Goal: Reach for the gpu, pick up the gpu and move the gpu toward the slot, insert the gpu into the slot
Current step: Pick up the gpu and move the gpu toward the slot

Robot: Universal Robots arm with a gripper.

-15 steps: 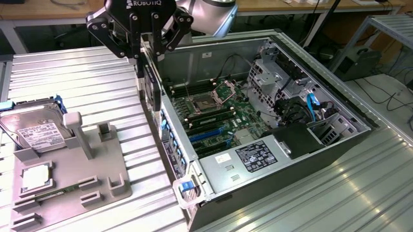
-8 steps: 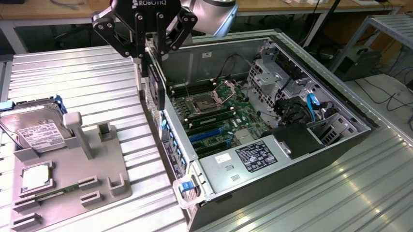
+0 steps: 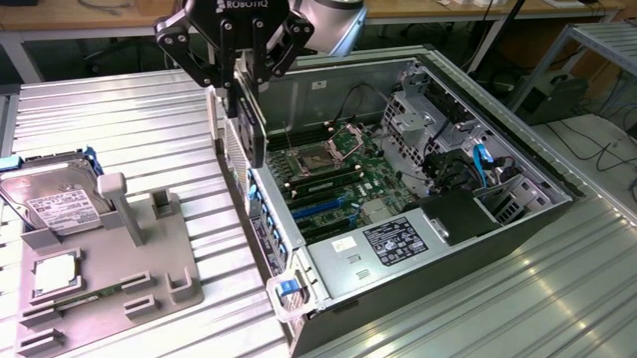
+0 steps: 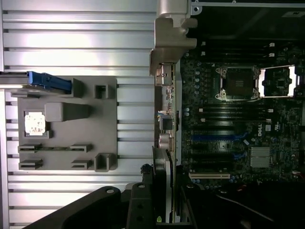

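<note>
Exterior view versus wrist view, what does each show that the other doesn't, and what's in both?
Exterior view: lettering on the end effector, blue cables and a labelled silver box inside the case. Wrist view: a white card connector. Both: the gpu clamped in the end effector at the case's edge, the green motherboard, its blue slot and the grey holder.

The gpu (image 3: 250,127) over case (image 3: 438,298) edge — slot (image 3: 318,207) inside, apparently beyond; tray (image 3: 149,276) outside.

Ribbed metal table (image 3: 119,112) with grey, perhaps plastic, tray (image 3: 110,257) and open computer case (image 3: 418,298)
</note>
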